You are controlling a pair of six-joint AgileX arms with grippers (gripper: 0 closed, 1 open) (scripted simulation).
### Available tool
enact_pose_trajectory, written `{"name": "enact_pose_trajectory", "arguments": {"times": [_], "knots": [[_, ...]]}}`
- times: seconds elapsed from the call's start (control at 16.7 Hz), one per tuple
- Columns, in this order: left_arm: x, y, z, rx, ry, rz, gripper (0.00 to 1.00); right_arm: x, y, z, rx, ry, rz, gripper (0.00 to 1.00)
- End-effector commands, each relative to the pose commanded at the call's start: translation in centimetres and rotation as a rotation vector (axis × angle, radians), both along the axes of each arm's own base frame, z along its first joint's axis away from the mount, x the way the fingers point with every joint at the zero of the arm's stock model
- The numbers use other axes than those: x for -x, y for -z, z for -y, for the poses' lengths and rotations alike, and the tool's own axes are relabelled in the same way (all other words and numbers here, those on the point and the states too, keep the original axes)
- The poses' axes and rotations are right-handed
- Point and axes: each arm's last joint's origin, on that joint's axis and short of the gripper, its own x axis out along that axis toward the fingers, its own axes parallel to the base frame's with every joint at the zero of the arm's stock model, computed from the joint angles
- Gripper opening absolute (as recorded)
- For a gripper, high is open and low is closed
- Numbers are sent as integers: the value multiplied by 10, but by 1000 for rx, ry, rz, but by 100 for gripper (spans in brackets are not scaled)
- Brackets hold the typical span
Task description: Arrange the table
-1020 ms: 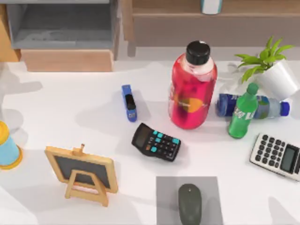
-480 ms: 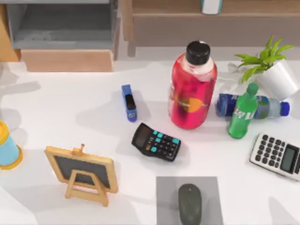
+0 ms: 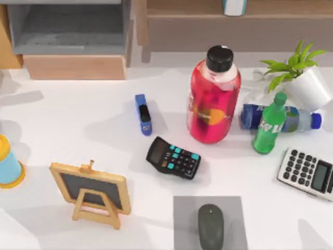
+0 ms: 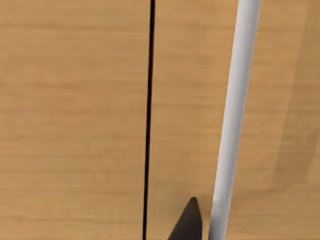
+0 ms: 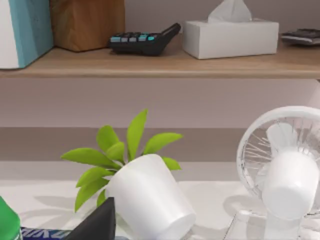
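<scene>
The white table (image 3: 78,120) carries a scatter of objects. A blue stapler (image 3: 142,113) and a black calculator (image 3: 173,158) lie near the middle. A tall red bottle (image 3: 213,99) stands beside them. Right of it a green bottle (image 3: 269,125) stands in front of a blue bottle (image 3: 291,119) lying on its side. A dark mouse (image 3: 210,225) rests on a grey mat (image 3: 184,219) at the front. A dark tip of my left gripper (image 4: 187,224) faces a wooden panel (image 4: 75,120). A dark tip of my right gripper (image 5: 97,225) hovers by the tilted white plant pot (image 5: 150,202).
A small chalkboard easel (image 3: 92,191) and a blue-and-yellow cup (image 3: 7,164) stand front left. A light calculator (image 3: 308,173) lies at the right. The light-wood shelf unit (image 3: 73,66) runs along the back. A white fan (image 5: 285,170) stands beyond the plant, under a shelf with a tissue box (image 5: 230,36).
Shadows along the table's left edge have shifted slightly. None of the objects on the table has moved.
</scene>
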Motion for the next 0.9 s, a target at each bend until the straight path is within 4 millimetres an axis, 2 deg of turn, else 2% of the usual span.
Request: {"name": "enact_pose_trajectory", "arguments": {"times": [0.06,0.9], "knots": [[4,13,-1,22,-5,-40,100,0,0,0,0,0,0,100],[32,12,-2,20,-5,-38,100,0,0,0,0,0,0,100]]}}
